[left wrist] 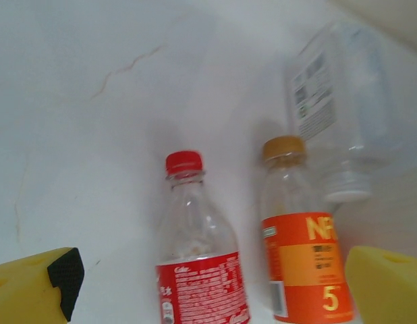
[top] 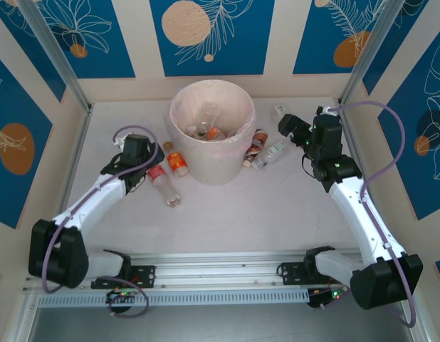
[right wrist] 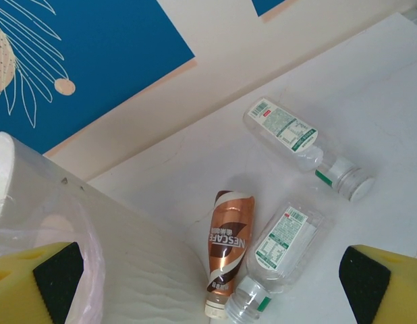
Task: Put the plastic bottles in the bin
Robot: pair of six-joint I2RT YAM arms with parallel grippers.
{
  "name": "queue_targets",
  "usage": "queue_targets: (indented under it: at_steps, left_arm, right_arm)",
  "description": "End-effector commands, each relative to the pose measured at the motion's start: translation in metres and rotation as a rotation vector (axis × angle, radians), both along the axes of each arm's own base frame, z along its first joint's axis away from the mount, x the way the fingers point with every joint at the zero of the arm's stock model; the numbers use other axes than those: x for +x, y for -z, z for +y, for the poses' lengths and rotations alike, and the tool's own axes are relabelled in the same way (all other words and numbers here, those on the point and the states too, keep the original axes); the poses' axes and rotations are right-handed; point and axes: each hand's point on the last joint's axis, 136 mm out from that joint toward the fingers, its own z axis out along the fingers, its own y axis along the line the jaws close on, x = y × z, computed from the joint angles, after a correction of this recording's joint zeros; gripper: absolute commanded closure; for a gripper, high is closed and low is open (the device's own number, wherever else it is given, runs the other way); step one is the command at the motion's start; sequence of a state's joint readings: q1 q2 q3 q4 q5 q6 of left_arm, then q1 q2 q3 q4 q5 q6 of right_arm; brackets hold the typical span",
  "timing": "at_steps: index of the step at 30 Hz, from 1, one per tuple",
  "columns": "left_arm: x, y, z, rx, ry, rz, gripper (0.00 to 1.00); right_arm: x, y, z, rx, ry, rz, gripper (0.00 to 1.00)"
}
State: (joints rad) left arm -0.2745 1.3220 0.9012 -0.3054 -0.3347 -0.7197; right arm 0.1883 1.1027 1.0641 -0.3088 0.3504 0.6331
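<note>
Left gripper (left wrist: 214,287) hangs spread wide and empty over two bottles lying side by side on the table (top: 263,206): a red-label bottle (left wrist: 195,263) and an orange-label bottle (left wrist: 299,256). A clear bottle (left wrist: 343,115) lies just beside them. All three are just left of the bin (top: 213,167). Right gripper (top: 290,130), also spread and empty, hovers right of the bin above a brown bottle (right wrist: 225,250) lying against a green-label bottle (right wrist: 279,253). Another bottle (right wrist: 299,138) lies apart beyond. The bin's wall crowds in on the brown bottle's side. Several bottles (top: 209,128) lie inside the bin.
</note>
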Motion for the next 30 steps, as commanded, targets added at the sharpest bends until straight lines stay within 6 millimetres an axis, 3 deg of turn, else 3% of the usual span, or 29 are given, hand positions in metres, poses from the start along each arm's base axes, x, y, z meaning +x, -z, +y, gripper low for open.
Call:
queue_targets:
  at_steps: [1,5,10,16,23,26,30]
  left_arm:
    - [-0.014,0.035,0.006,-0.076,-0.006,0.166,0.01]
    - [0.005,0.059,0.011,-0.209,-0.012,0.241,0.11]
    - [0.02,0.087,0.0,-0.232,0.02,0.347,0.11]
    - [0.034,0.098,-0.008,-0.27,0.041,0.325,0.09]
    - [0.037,0.117,-0.025,-0.339,0.059,0.372,0.11]
    - [0.037,0.126,-0.029,-0.353,0.054,0.376,0.18]
    - [0.04,0.128,-0.026,-0.337,0.05,0.362,0.36]
  right_arm:
    - [-0.001,-0.003,0.0,0.023,0.001,0.0,0.01]
    - [-0.003,-0.001,-0.001,0.022,0.004,0.013,0.0]
    - [-0.007,-0.002,-0.005,0.017,0.014,0.013,0.0]
    - [-0.009,-0.002,-0.006,0.031,0.019,0.015,0.0]
    - [-0.01,0.0,-0.005,0.036,0.019,0.021,0.01]
    - [-0.01,0.0,-0.007,0.034,0.024,0.023,0.0]
    - [-0.01,0.0,-0.007,0.032,0.026,0.025,0.0]
